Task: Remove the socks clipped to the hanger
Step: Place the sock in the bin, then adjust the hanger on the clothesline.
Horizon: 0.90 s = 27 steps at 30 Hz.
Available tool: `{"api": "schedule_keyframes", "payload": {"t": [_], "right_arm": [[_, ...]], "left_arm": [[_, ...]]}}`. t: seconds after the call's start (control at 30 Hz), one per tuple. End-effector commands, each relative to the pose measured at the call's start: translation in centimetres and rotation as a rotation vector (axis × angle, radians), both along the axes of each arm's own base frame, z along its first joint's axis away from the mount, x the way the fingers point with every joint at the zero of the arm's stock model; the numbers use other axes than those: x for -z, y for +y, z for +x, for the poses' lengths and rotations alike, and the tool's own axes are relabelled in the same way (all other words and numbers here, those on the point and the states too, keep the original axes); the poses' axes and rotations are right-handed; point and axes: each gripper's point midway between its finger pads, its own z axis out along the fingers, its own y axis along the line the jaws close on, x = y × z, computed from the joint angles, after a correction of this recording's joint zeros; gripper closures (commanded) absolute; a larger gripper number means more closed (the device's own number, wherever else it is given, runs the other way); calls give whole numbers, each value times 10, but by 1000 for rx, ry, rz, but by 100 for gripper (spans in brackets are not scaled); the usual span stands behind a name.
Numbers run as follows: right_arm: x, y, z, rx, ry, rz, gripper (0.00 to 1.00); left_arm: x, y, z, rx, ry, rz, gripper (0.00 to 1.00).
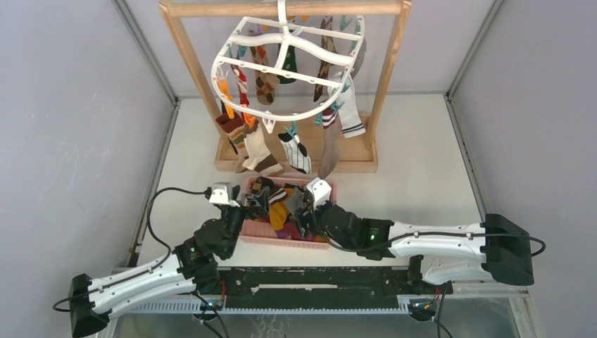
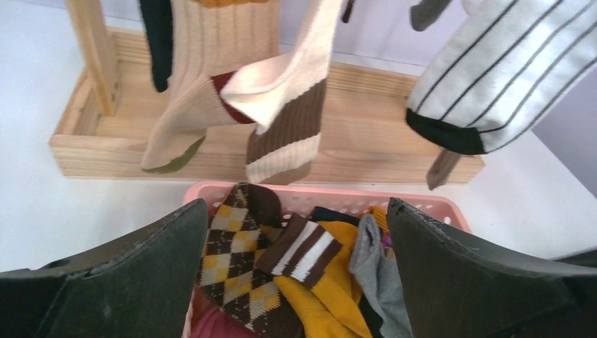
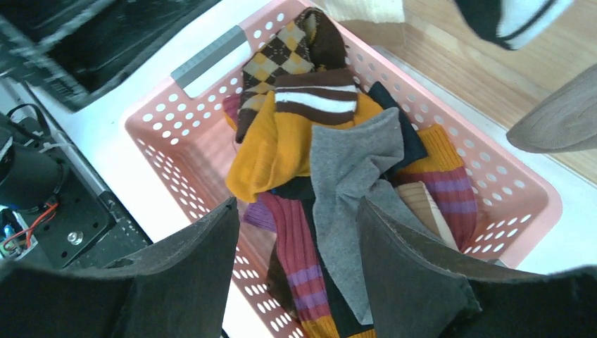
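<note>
Your hanger [image 1: 282, 32] hung by its hook from the top bar of the stand [image 1: 388, 63], at the far side of the desk [image 1: 422, 162]. Its oval ring lay tilted, long axis running left to right, the near rim dipping toward your arms. The socks [image 1: 262, 151] clipped to it hung lengthwise straight down, cuffs up at the clips, toes toward the desk, the lowest ones reaching the stand's base. A striped sock [image 1: 299, 155] with a black toe dangled from the near rim, just above the basket [image 1: 257, 231].

That pink basket sat on the desk between the stand and your arms, holding a loose pile [image 3: 303, 134]: argyle, brown-and-white stripe, mustard, grey, red-and-purple stripe.

Your left gripper [image 2: 296, 211] hovered over the basket's left end, its jaws spread wide with nothing between them. Your right gripper [image 3: 296, 208] hung over the right end, its jaws apart too, the grey sock [image 3: 352, 169] lying on the pile under the gap, not pinched.

The desk was plain white, walled on three sides by pale grey panels with metal rails in the corners
</note>
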Motion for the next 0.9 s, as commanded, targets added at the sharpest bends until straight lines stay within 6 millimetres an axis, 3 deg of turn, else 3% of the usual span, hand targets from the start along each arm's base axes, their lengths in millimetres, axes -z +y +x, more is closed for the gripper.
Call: {"api": "schedule_keyframes", "payload": {"t": [0.0,0.23,0.43,0.63,0.87], "right_arm": [[-30,11,3,-4,-121,66,31],[-86,22,16,28,-244,196,28],[-134,36,25,1,-301,307,27],[-151,63,30,-59,-329,372,27],[-163,95,46,-63,-339,380,30]], "left_arm": [[9,27,7,-152,2,-14,0],[31,64,26,-314,35,-36,0],[42,83,32,-371,33,-86,0],[49,92,37,-390,44,-114,0],[50,88,37,-365,42,-130,0]]}}
